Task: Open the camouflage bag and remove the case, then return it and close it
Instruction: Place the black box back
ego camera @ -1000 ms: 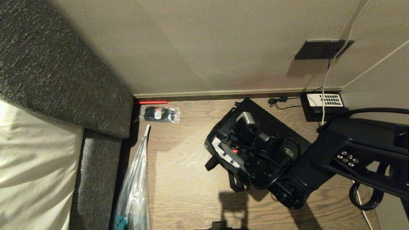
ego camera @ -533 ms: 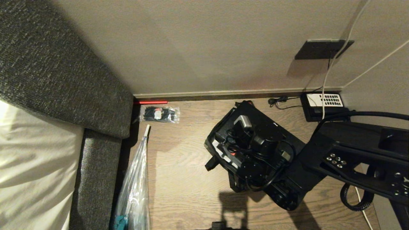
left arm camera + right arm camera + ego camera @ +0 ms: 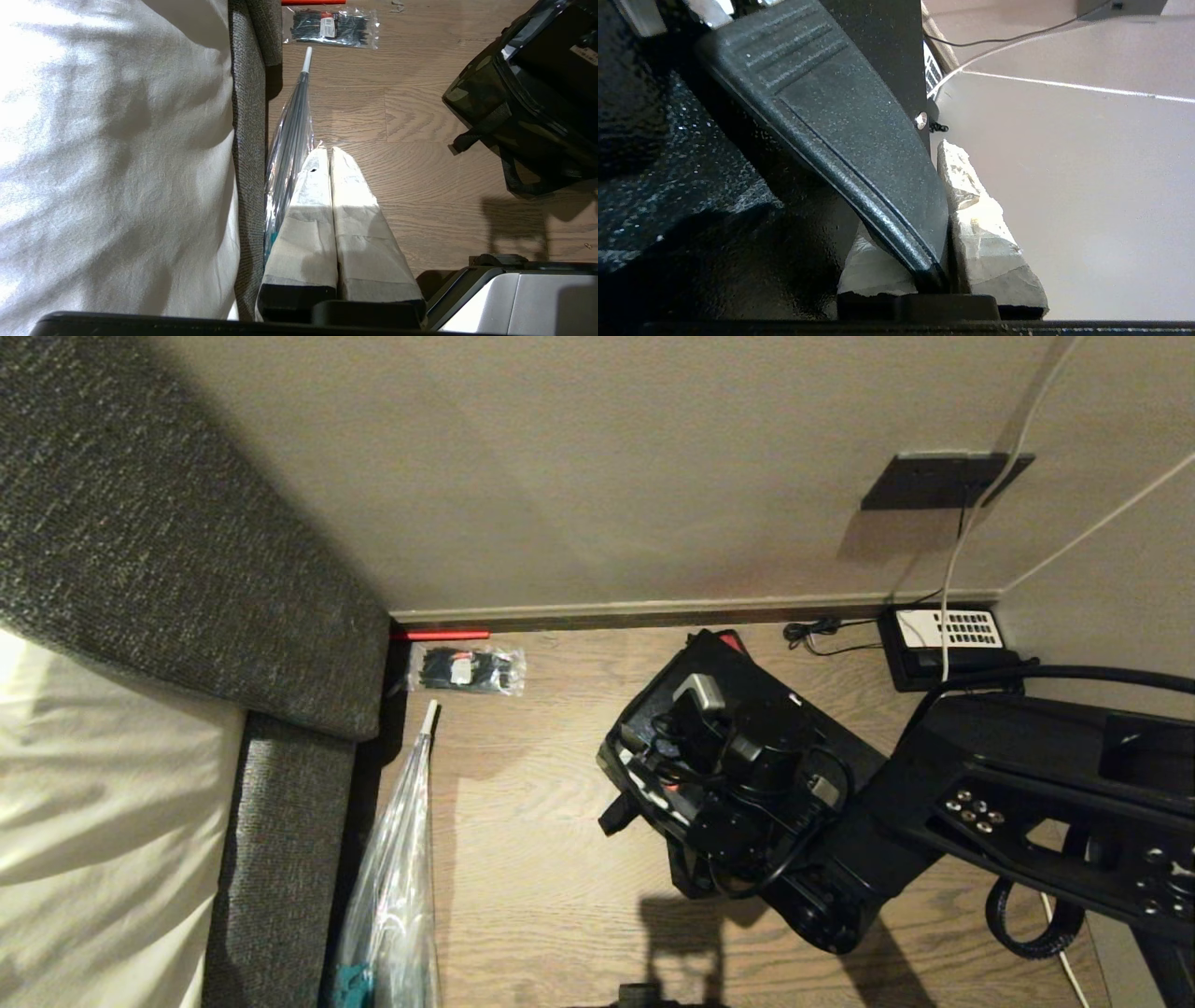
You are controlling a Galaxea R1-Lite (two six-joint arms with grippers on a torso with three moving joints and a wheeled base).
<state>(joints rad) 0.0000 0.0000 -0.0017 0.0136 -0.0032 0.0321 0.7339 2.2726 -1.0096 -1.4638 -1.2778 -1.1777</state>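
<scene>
A packet of cable ties (image 3: 467, 670) lies near the telephone's (image 3: 943, 644) wall.

The camouflage bag (image 3: 653, 775) sits on the floor (image 3: 532, 859), right of the clear plastic umbrella (image 3: 392, 896); the telephone (image 3: 943, 644) lies behind it, apparently against the wall (image 3: 607, 476).

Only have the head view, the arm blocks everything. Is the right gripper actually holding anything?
Observer: Yes. In the right wrist view the right gripper is clamped on a black ribbed handle-like edge, apparently the case.
Operator: Bag open?
Observer: The left wrist view shows the camouflage bag open, with silvery lining at its rim.
Operator: Left arm?
Observer: The left gripper is shut and empty, hanging over the wood floor beside the clear plastic umbrella.
</scene>
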